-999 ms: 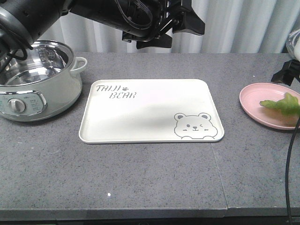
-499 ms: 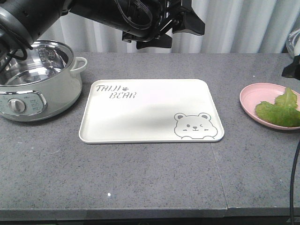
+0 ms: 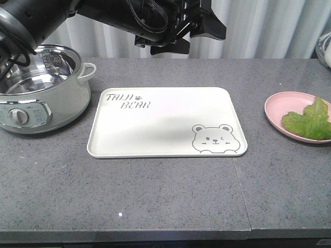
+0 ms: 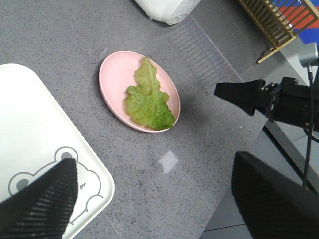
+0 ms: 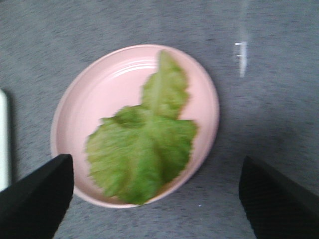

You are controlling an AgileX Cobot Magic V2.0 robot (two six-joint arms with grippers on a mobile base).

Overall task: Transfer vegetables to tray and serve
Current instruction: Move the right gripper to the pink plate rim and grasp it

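1. Vegetables (image 5: 142,149): one crinkled green lettuce leaf with a pale rib. It lies flat in the round pink plate (image 5: 99,94), its broad end reaching the rim. The plate sits at the right edge of the grey table (image 3: 155,196) in the front view
2. Tray (image 3: 165,119): cream-white with lettering and a bear face, mid-table. It is well apart from the plate, with a strip of table between them. The leaf is on the plate, not on the tray
3. Right gripper (image 5: 155,159): hangs above the plate, looking down at a slant. Its fingers (image 5: 35,194) are spread wide at either side of the view, released and clear of the leaf
4. Left gripper (image 4: 154,164): raised above the table with its fingers splayed and grasping nothing. The tray's bear corner lies under one finger, and the plate is further out in its view
5. Pot (image 3: 41,98): pale green with a steel lining and a dial on the front, just beside the tray's left edge
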